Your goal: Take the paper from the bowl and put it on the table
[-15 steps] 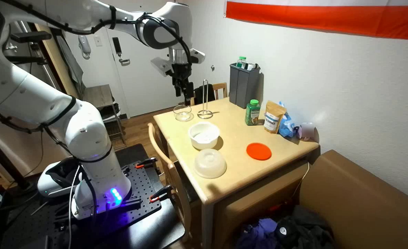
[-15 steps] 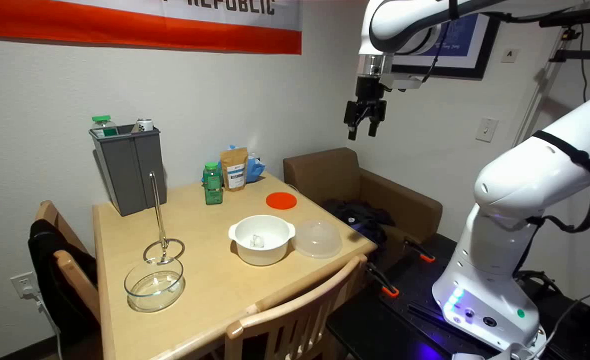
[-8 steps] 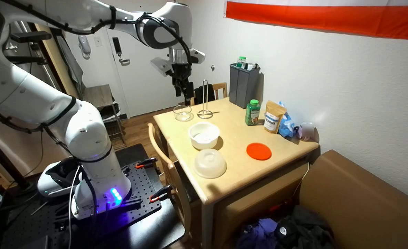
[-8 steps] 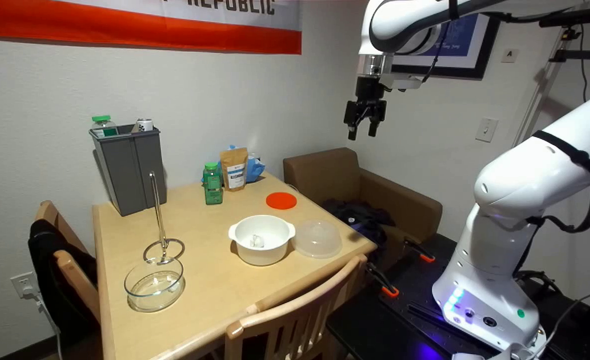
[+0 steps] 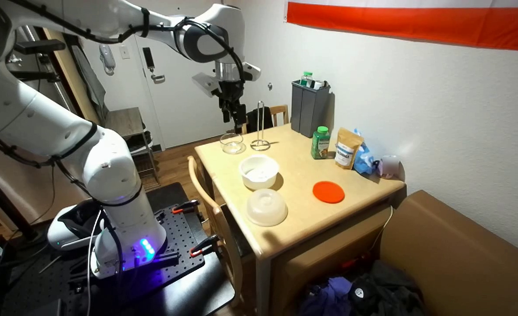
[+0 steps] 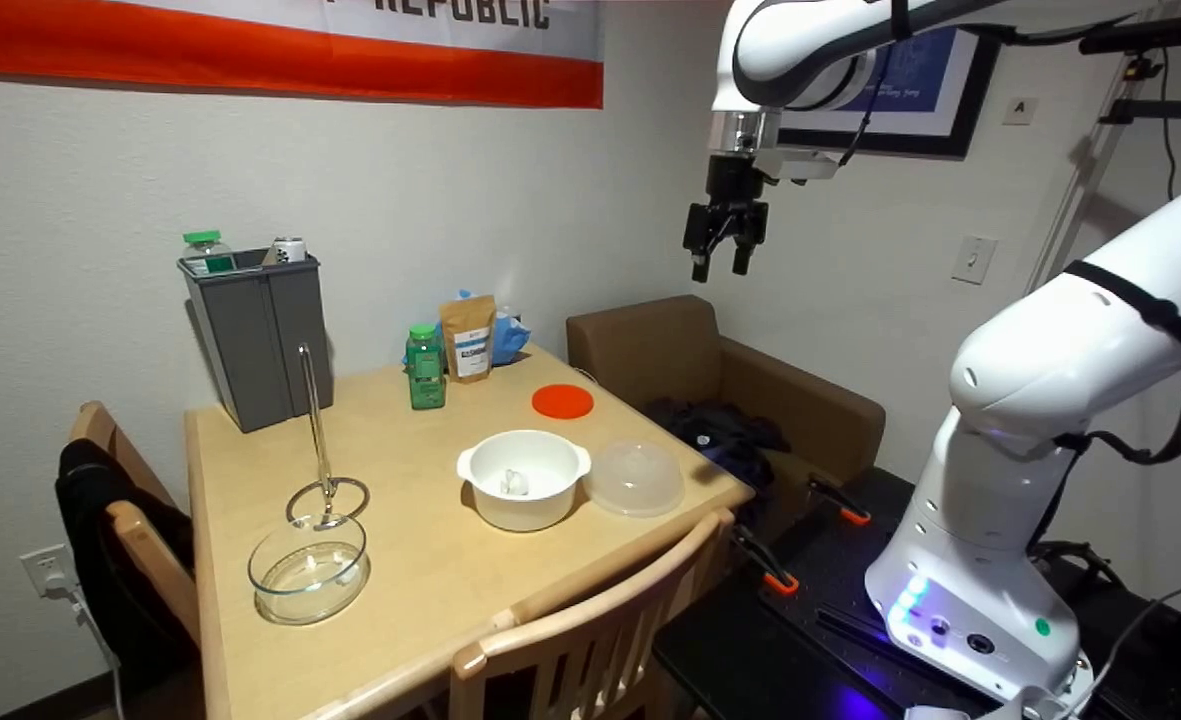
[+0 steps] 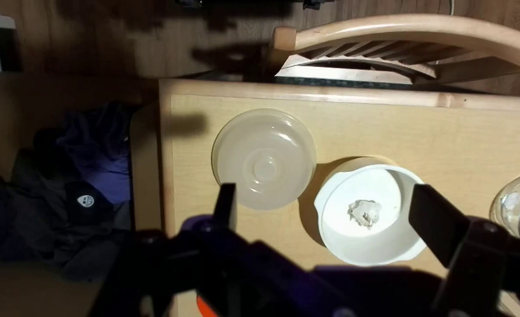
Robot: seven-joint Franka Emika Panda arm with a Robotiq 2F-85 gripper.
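A home is being shown: clothes [image 6: 725, 435] are being held by a brown armchair [image 6: 640, 340], a wooden table [image 6: 400, 450] is being accompanied by chairs [image 6: 590, 613], and walls [image 6: 410, 200] are being decorated with a banner [image 6: 350, 65] and a framed picture [image 6: 910, 90].

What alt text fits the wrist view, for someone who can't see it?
Crumpled white paper lies in a white bowl on a wooden table, seen from above past the open, empty gripper. A translucent dome sits beside the bowl.

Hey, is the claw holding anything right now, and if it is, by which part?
Nothing is held: the claw hangs open in the air, its jaws apart with nothing gripped between them. The crumpled paper lies inside the white bowl.
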